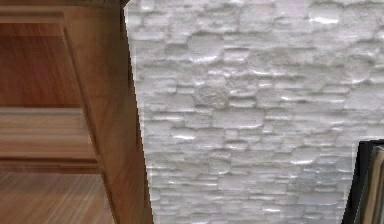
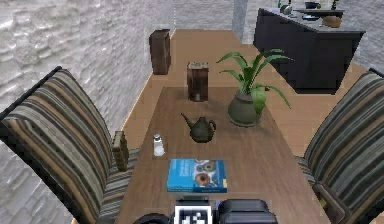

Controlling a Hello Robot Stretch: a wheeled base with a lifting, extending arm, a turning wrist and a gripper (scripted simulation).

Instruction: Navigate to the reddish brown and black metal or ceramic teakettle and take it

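Observation:
A dark teakettle (image 2: 200, 128) with a reddish-brown tint, a spout and a handle stands near the middle of a long wooden table (image 2: 262, 168) in the arm side view. At that view's bottom edge, just below the table's near end, I see a white marker square and the gripper's dark body (image 2: 155, 217). Its far end is cut off by the edge, so I cannot tell whether it holds anything. A blue book (image 2: 197, 175) lies on the table between the gripper and the teakettle.
On the table: potted green plant (image 2: 247, 100), brown box (image 2: 197, 80), small white shaker (image 2: 158, 146). Striped chairs flank it on the left (image 2: 60, 130) and right (image 2: 350, 140). A dark cabinet (image 2: 305, 45) stands behind. Ahead are a white stone wall (image 1: 250, 110) and a wooden shelf unit.

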